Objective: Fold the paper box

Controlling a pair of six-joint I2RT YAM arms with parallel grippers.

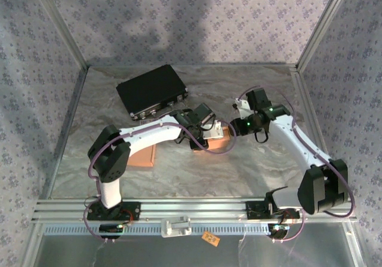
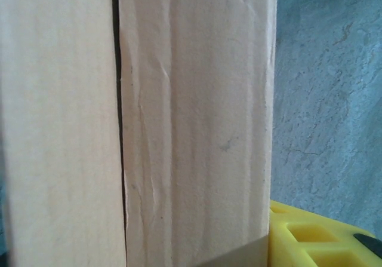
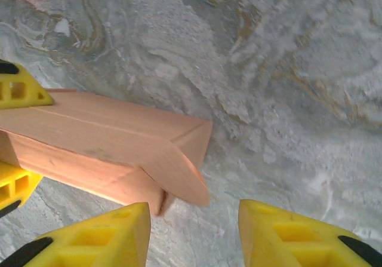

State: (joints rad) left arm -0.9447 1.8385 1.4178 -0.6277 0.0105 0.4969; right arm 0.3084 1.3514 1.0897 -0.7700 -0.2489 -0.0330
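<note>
The paper box [image 1: 216, 137], tan cardboard, lies at the middle of the table. In the right wrist view the box [image 3: 107, 141] has a rounded end flap [image 3: 179, 180] sticking out, folded partway over its open end. My left gripper [image 1: 200, 123] is shut on the box. Two of its yellow fingers [image 3: 18, 89] press the box from opposite sides. Cardboard [image 2: 191, 129] stands right against the left wrist camera, with one yellow finger [image 2: 322, 237] beside it. My right gripper [image 3: 194, 234] stands open just short of the flap end, nothing between its fingers.
A black case [image 1: 152, 91] lies at the back left of the table. A flat brown piece [image 1: 143, 155] lies under the left forearm. Patterned walls enclose the marbled table [image 1: 197, 171]. Bare surface lies right of the box [image 3: 286, 129].
</note>
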